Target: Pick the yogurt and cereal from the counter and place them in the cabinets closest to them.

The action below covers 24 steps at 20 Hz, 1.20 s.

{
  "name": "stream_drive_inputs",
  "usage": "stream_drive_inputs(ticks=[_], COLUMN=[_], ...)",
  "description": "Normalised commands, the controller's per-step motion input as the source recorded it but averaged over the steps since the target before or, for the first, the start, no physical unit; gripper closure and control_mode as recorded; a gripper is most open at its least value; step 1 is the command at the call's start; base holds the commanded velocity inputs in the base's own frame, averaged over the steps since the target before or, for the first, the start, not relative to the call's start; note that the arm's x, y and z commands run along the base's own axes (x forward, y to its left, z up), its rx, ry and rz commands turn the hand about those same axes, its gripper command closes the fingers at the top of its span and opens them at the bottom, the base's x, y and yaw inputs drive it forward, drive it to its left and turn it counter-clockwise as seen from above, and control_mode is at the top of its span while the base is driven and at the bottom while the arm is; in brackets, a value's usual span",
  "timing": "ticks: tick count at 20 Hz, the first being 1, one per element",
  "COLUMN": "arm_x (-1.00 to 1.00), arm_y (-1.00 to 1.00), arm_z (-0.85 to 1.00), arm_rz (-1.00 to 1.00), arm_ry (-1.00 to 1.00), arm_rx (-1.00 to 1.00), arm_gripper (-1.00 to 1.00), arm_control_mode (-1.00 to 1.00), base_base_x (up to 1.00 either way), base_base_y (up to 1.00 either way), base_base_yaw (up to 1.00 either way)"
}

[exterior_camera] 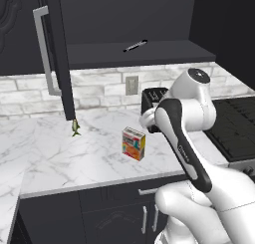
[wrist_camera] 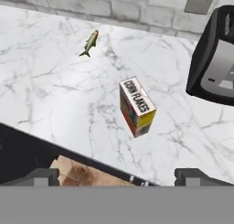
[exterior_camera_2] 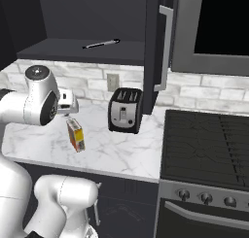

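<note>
One cereal box upright mid-frame on counter; gripper spread wide above. Risk: off-centre descent could topple it toward toaster.

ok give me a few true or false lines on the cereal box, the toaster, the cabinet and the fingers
1. The small red, orange and yellow cereal box stands on the white marble counter. True.
2. The black toaster lies tipped over. False: it stands upright.
3. The fingers grip the box. False: they are open, apart from it.
4. The matte black wall cabinet door is open. True.
</note>
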Motion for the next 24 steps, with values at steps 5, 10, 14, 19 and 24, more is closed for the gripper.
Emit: stream_drive_inputs(ticks=[5, 10, 14, 19, 24], arm_x=[0.2, 0.26, 0.25, 0.24, 0.15], arm_y=[0.0, 0.0, 0.0, 0.0, 0.0], arm_z=[-0.33, -0.28, -0.27, -0.29, -0.34], arm_rz=[0.03, 0.03, 0.03, 0.03, 0.04], arm_ry=[-0.01, -0.01, -0.01, -0.01, 0.0], arm_rx=[-0.07, -0.06, -0.06, -0.04, -0.02], arm_gripper=[-1.0, -1.0, -1.0, -1.0, -1.0], arm_control_mode=[-1.0, -1.0, -1.0, -1.0, -1.0], base_base_x=[0.0, 0.0, 0.0, 0.0, 0.0], base_base_y=[0.0, 0.0, 0.0, 0.0, 0.0], base_base_yaw=[0.0, 0.0, 0.0, 0.0, 0.0])
